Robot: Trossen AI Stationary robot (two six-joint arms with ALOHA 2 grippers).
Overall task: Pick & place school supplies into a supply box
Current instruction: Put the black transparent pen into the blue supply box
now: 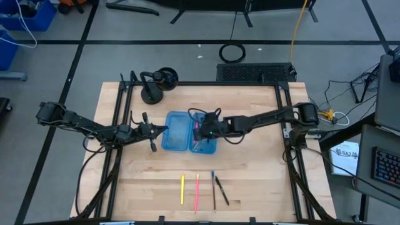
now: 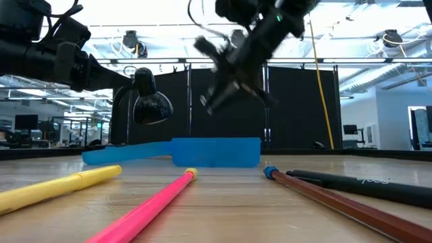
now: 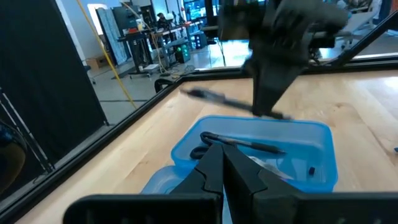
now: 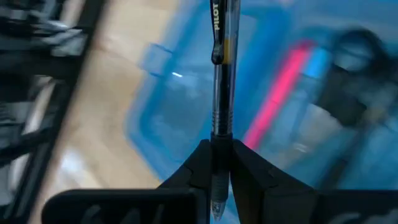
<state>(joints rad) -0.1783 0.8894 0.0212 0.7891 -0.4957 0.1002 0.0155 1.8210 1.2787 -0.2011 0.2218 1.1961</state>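
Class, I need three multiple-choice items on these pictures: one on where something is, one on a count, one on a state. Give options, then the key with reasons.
1. Where is the right tool?
A. Above the supply box
B. Beside the black lamp
C. Above the loose pens at the near edge

2. How many pens and pencils lie loose on the table outside the box?
A. Two
B. Four
C. Seven

3. What is the right tool's state?
A. Open and empty
B. Shut on a clear pen
C. Shut on the scissors

Key: A, the high view shows it over the blue box; B, a yellow, a pink, a blue-tipped and a black one lie there; B, the right wrist view shows the pen clamped between its fingers.
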